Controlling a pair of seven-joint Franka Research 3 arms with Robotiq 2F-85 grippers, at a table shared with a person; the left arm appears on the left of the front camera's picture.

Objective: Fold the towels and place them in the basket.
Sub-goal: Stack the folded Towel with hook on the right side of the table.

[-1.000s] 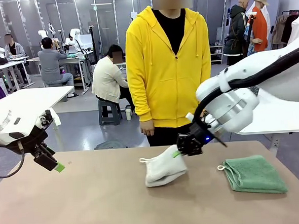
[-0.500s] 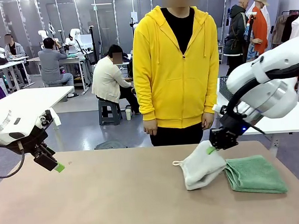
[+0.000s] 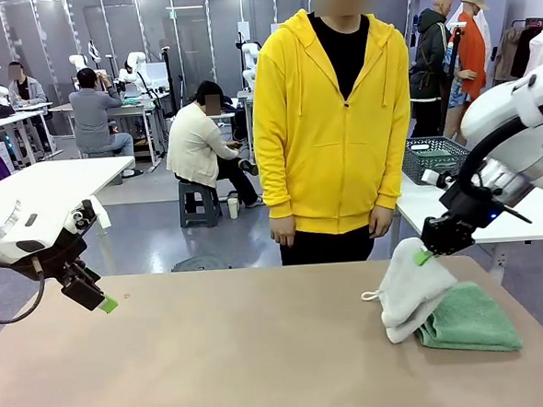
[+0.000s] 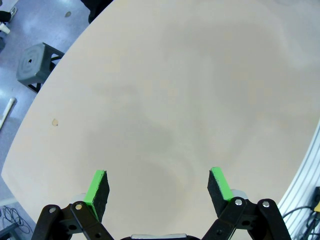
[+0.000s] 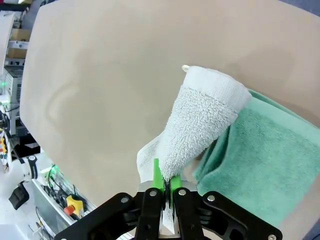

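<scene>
My right gripper (image 3: 425,255) is shut on the top corner of the folded cream-white towel (image 3: 409,289), which hangs from it and drapes over the left edge of the folded green towel (image 3: 468,319) lying flat at the table's right. In the right wrist view the white towel (image 5: 200,117) runs up from the pinched fingers (image 5: 156,179), with the green towel (image 5: 260,160) beside and under it. My left gripper (image 3: 101,302) hovers open over the bare table at the far left, its pads (image 4: 98,189) spread wide with nothing between them. A dark grey mesh basket (image 3: 435,157) sits on the white table behind, at the right.
A person in a yellow hoodie (image 3: 327,135) stands at the far edge of the table, hands hanging down. The beige tabletop (image 3: 216,354) spreads wide between the two arms. A white side table (image 3: 494,218) stands at the back right.
My right gripper has carried the white towel from the table's middle to the right, and its lower end now lies over the green towel. The person stepped slightly right. The left arm stayed still.
</scene>
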